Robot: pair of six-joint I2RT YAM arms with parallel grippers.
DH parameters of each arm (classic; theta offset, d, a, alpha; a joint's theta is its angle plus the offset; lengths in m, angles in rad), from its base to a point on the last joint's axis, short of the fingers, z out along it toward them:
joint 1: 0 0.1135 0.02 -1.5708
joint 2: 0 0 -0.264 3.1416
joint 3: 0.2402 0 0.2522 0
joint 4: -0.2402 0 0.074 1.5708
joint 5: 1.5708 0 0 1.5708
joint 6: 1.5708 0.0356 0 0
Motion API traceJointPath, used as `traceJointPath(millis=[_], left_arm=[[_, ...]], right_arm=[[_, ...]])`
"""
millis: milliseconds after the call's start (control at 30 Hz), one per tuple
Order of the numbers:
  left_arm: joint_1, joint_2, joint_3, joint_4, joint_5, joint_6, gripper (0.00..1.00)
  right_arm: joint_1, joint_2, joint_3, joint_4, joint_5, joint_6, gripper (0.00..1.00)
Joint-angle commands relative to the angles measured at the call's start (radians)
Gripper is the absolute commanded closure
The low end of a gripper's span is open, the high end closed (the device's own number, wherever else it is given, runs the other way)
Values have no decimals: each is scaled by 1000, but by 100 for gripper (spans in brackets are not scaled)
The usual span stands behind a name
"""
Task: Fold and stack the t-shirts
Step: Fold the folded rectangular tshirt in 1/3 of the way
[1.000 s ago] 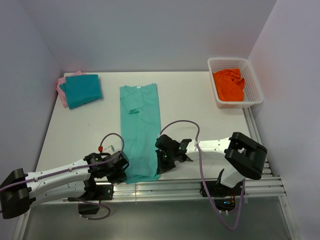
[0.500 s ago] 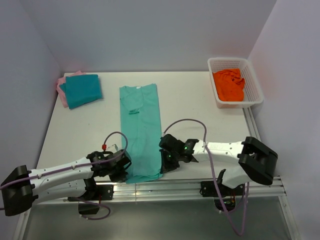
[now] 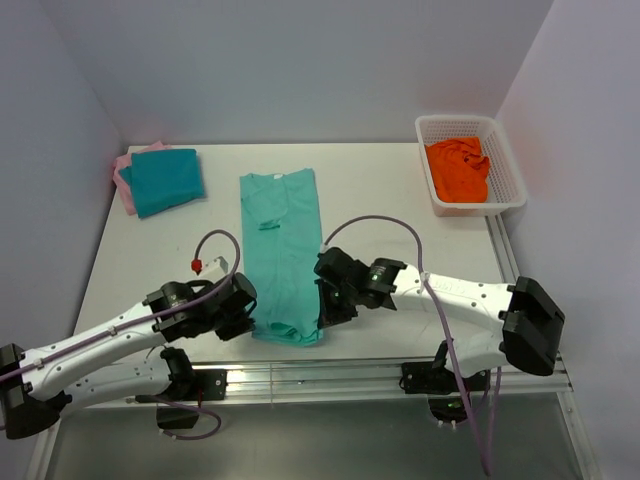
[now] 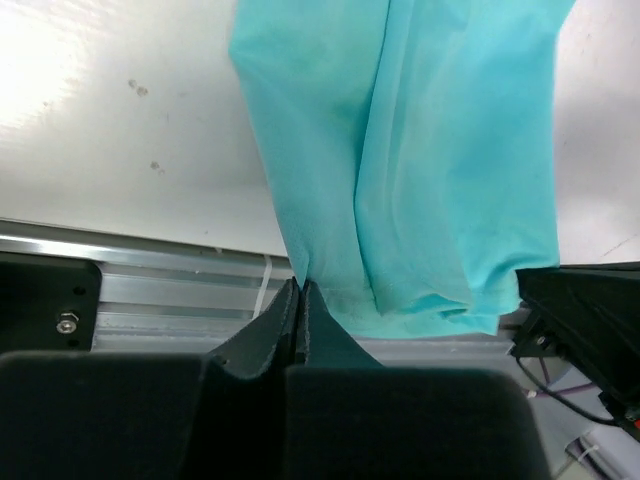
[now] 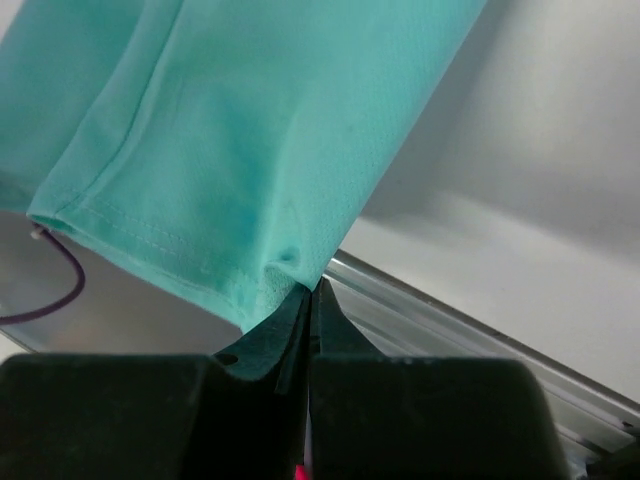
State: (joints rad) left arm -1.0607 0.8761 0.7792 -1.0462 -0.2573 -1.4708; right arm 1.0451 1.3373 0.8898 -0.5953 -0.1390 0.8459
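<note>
Top external view: left claw (image 3: 248, 320) and right claw (image 3: 324, 314) pinch the mint-green t-shirt (image 3: 280, 235) by its hem corners. Next, they probably fold the hem to its collar.

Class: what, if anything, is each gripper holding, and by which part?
Both hold the mint-green t-shirt by its near hem: left gripper pinches the left corner, right gripper the right corner.

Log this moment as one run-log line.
phase: hem gripped | left claw: shut on mint-green t-shirt, near-left corner | right claw: shut on near-right corner | stack: teal t-shirt on pink t-shirt, far left
</note>
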Motion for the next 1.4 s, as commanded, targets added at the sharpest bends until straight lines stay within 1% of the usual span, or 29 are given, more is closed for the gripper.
traceJointPath(millis=[0,67,100,167,200,233,300,367,533,667,733,900,1000,1033,1067,1100,1133,1167,1200,1233,1267,1333,1367], left_arm=[[51,26,71,-54,-65,67,100],[83,41,92,-32,-63,127,100],[125,49,100,-23,-62,147,100],[166,72,126,17,-54,220,100],[209,83,133,32,-53,243,100],[229,93,152,47,-46,294,100],[287,132,169,90,-40,340,100],[318,173,195,120,-39,398,100],[419,251,244,205,-16,518,100],[511,333,275,261,27,584,100],[537,362,290,282,41,619,100],[633,500,339,373,90,679,100],[688,613,382,431,122,716,100],[700,682,397,442,128,724,100],[723,719,413,457,136,730,99],[734,757,451,474,141,745,99],[742,827,472,483,153,751,78],[755,859,492,491,151,756,63],[760,885,529,508,150,759,50],[766,921,548,509,150,759,34],[777,935,569,505,144,757,13],[786,949,635,460,132,744,6],[788,945,650,445,116,739,0]], right_arm=[[-55,40,89,-66,33,-65,100],[-105,71,141,-86,30,-105,100],[-120,80,156,-92,29,-132,100],[-166,112,207,-113,26,-159,100],[-181,123,224,-119,26,-181,100],[-195,135,253,-129,24,-192,100],[-232,166,279,-136,18,-221,100],[-263,197,317,-147,13,-237,100],[-304,263,406,-172,6,-281,100],[-338,331,468,-179,-11,-303,100],[-358,364,509,-184,-23,-320,100],[-396,502,628,-202,-43,-360,100],[-427,594,708,-216,-60,-379,100],[-433,644,728,-227,-62,-386,100],[-448,670,751,-235,-59,-390,99],[-457,697,803,-244,-60,-399,90],[-465,742,830,-268,-59,-406,77],[-482,761,857,-276,-51,-409,58],[-488,772,898,-282,-48,-415,49],[-494,783,916,-288,-44,-419,27],[-500,792,932,-294,-36,-423,15],[-520,784,953,-299,-33,-430,15],[-527,757,945,-296,-33,-426,15]])
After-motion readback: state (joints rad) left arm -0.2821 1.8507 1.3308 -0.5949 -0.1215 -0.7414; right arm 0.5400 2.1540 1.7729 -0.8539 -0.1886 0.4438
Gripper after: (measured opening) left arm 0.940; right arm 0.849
